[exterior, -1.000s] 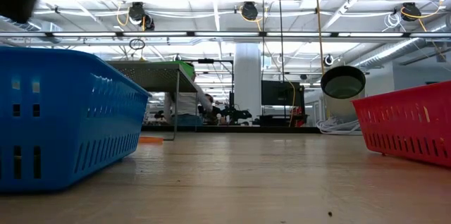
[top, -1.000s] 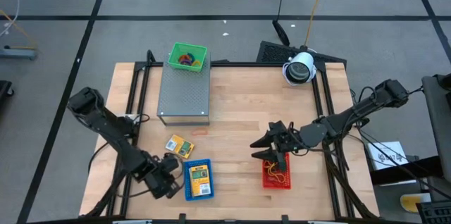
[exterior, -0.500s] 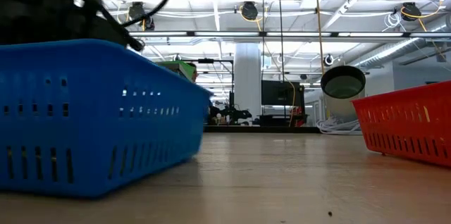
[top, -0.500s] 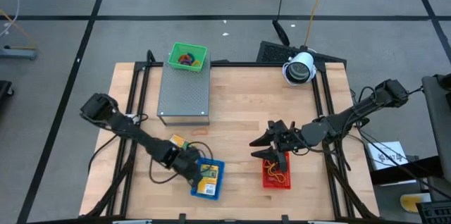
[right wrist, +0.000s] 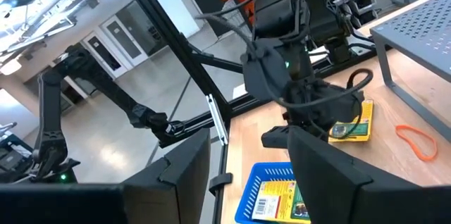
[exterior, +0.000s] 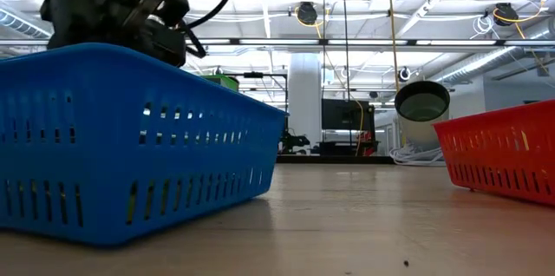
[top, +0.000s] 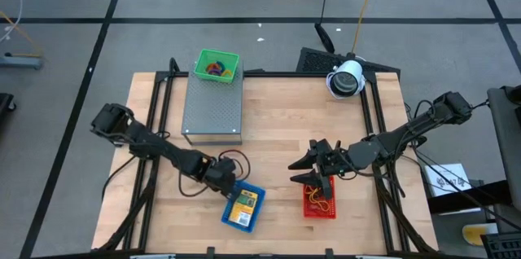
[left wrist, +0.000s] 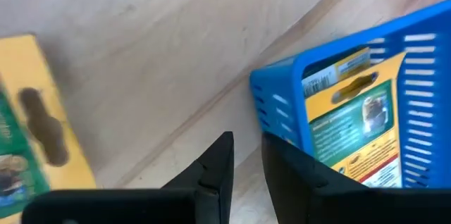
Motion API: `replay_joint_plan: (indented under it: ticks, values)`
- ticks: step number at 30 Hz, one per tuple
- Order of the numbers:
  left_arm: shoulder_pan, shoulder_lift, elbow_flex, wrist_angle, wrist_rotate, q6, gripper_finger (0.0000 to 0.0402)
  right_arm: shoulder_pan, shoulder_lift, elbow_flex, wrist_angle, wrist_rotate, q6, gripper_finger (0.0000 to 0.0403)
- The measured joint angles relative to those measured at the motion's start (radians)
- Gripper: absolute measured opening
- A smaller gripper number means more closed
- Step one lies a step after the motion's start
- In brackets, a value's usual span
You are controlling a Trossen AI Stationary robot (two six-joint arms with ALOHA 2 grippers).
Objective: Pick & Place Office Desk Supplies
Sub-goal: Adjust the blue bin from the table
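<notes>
High view: left gripper [top: 224, 179] at blue basket [top: 243, 207], one yellow packet [top: 242, 206] inside; right gripper [top: 320, 169] parted, empty, over red basket [top: 320, 203] holding bands.

Left wrist view: fingers [left wrist: 211, 171] parted beside basket wall; second packet [left wrist: 32, 146] loose on table [left wrist: 162, 55].

Right wrist view: orange band [right wrist: 417, 141] unsorted.

Roughly midway, by judgement.

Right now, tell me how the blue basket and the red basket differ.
The blue basket holds a yellow-orange packet; the red basket holds thin loops. The blue basket lies skewed with the left gripper at its corner; the red basket sits square under the open right gripper. Both are slotted plastic baskets.
</notes>
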Motion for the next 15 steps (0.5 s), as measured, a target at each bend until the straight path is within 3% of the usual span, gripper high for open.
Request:
replay_joint_plan:
  ticks: [9,15]
  values:
    - [0.039,-0.028,0.0,-0.085,0.013,-0.011,0.0081,-0.003,0.0,0.0,-0.011,0.03,-0.027,0.018]
    - [0.044,-0.028,0.0,-0.064,0.036,0.055,0.0081,-0.009,-0.043,0.0,-0.129,0.028,-0.396,0.018]
